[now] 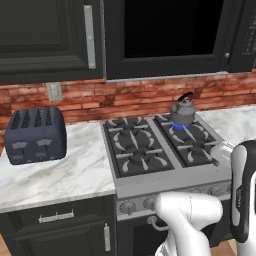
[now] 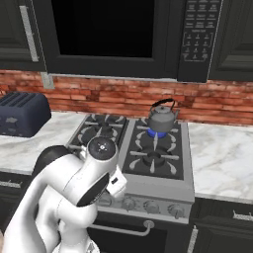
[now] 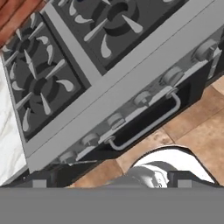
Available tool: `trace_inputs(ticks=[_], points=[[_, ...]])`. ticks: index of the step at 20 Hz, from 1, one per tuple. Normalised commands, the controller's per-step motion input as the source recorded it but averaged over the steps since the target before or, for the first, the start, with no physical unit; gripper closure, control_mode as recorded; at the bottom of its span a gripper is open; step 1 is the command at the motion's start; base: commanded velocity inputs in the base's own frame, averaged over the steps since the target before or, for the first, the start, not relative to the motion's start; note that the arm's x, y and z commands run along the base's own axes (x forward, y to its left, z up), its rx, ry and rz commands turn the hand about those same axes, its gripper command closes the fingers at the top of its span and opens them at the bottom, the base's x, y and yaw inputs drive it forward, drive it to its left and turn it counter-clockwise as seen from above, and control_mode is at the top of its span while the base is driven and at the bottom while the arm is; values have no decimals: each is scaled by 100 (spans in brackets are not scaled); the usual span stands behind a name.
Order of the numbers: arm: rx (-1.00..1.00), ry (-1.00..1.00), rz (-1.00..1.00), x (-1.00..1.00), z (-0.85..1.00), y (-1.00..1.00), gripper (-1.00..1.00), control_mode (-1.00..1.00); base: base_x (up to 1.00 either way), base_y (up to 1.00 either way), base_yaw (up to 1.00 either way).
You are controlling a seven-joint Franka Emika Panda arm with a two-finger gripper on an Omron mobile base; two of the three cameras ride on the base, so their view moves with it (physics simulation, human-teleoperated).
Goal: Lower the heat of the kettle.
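Upright, the kettle (image 1: 182,113) aims its spout right.

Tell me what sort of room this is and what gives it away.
A home kitchen, by the look of it. A gas stove carries a kettle over a lit blue flame, a dark toaster stands on the marble counter, and a microwave hangs above the brick backsplash.

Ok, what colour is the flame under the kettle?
Blue, under the kettle on the rear burner; clearest in the left base view.
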Motion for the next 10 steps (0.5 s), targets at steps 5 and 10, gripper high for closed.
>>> trace_inputs(ticks=[5, 10], points=[[0, -4, -3, -31, -26, -32, -100, -100, 0, 0, 0], [0, -9, 0, -47, -27, -17, -100, -100, 0, 0, 0]])
